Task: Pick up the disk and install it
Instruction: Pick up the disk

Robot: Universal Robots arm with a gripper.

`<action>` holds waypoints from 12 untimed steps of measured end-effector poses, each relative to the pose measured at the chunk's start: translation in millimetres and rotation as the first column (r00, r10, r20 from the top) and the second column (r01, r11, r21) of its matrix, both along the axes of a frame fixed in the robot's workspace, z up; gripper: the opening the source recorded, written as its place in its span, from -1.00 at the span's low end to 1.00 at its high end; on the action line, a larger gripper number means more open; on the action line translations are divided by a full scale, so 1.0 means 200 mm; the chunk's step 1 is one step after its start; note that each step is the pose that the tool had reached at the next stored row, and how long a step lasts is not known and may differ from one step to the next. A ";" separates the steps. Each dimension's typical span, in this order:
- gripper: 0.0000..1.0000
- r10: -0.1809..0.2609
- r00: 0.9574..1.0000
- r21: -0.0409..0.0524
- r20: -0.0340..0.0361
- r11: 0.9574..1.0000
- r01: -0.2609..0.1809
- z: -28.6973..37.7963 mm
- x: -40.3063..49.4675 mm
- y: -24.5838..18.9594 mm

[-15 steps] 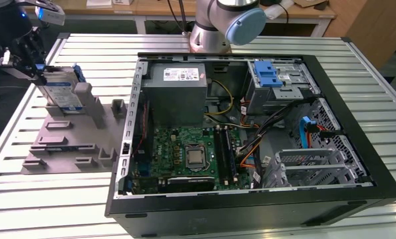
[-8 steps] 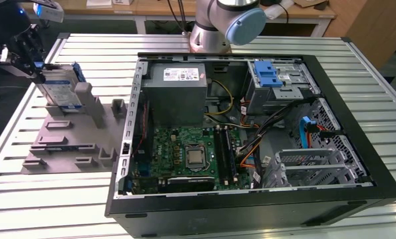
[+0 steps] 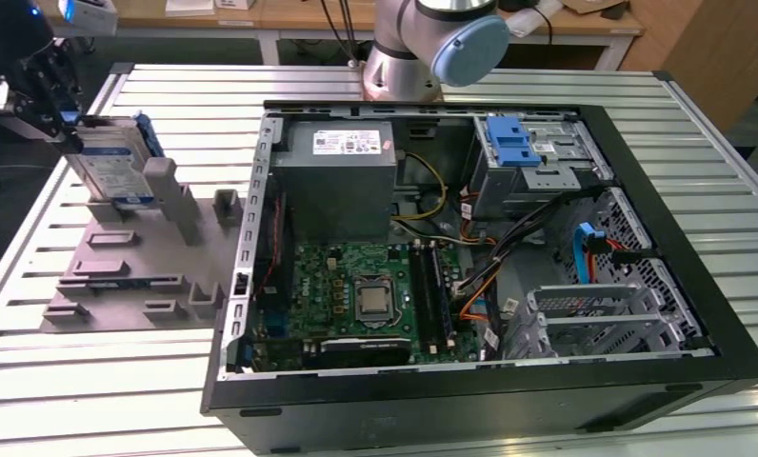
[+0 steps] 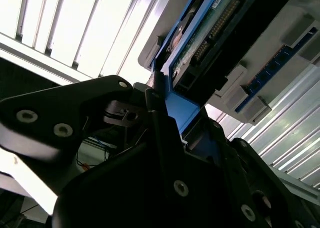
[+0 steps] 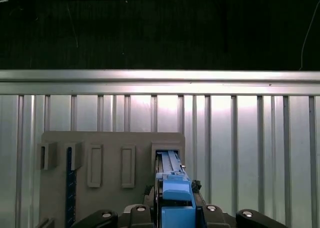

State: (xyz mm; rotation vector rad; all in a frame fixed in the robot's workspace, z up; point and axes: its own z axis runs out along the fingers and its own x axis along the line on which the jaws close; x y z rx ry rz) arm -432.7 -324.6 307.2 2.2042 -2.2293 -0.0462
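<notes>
Found the gripper [image 5: 176, 202] closed tight on the blue bracket of the disk [image 3: 109, 169]. Noted disk upright at the exterior view's far left, lower end at a slot of the grey fixture [image 3: 125, 278]. Observed white-and-blue label on its face, print unreadable. Recorded open computer case [image 3: 703, 328] to the right, holding power supply [image 3: 341, 186] with white sticker, and motherboard [image 3: 353, 300].

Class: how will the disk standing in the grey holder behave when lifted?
The disk looks metal-bodied, so probably rigid and heavy for its size. Standing on edge in the grey holder, it might tip if nudged sideways. Its smooth blue bracket could slip.
</notes>
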 end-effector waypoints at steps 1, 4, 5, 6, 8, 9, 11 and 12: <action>-0.27 0.000 1.000 0.000 0.000 1.000 0.000 0.008 0.000 0.000; -0.27 0.000 1.000 0.000 0.000 1.000 0.000 0.033 0.000 0.000; -0.27 0.000 1.000 0.000 0.000 1.000 0.000 0.041 0.000 0.000; -0.27 0.000 1.000 0.000 0.000 1.000 0.000 0.049 0.000 0.000; -0.27 0.000 1.000 0.000 0.000 1.000 0.000 0.067 0.000 0.000; -0.27 0.000 1.000 0.000 0.000 1.000 0.000 0.078 0.000 0.000; -0.27 0.000 1.000 0.000 0.000 1.000 0.000 0.093 0.000 0.000; -0.27 0.000 1.000 0.000 0.000 1.000 0.000 0.095 0.000 0.000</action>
